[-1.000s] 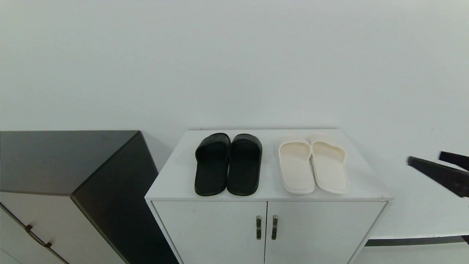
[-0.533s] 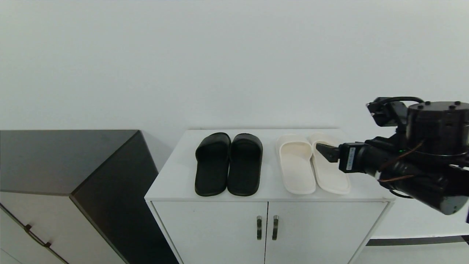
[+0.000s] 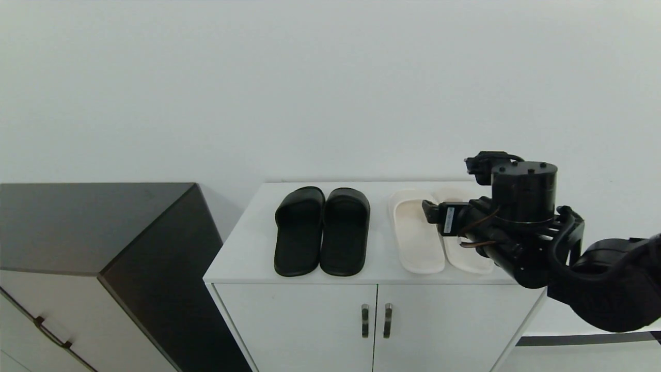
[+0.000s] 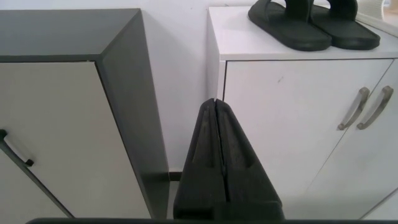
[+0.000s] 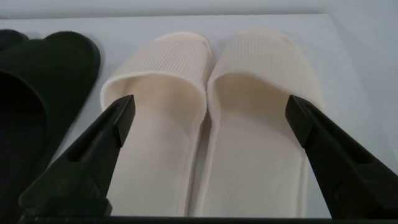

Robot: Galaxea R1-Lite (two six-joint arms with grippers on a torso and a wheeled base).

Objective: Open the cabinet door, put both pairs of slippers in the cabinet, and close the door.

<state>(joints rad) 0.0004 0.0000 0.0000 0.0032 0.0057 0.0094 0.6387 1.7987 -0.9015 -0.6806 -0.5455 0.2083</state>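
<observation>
A white cabinet stands against a pale wall. Its two doors are both shut, and two upright metal handles sit side by side where the doors meet.

Four slippers lie on the cabinet top, in two pairs. The two black slippers lie on the left half and touch along their inner sides. Their toes point to the back edge and their heels sit near the front edge. The two cream slippers lie the same way on the right half, a little apart from the black pair.

The right end effector hangs over the toe end of the cream pair, near the back right corner of the top. It is released, with its fingers spread less wide than the two cream slippers together, and it holds nothing.

The left end effector is low, in front of the gap between the white cabinet and one dark cabinet to its left. It is clenched, its fingers pressed flat together on nothing.

A second ago only a sliver of the right arm showed at the right edge of the head view. Half a second ago its tip was over the outer cream slipper. It has since come further in and lower, and now hides part of that slipper. The slippers and doors have not moved.
</observation>
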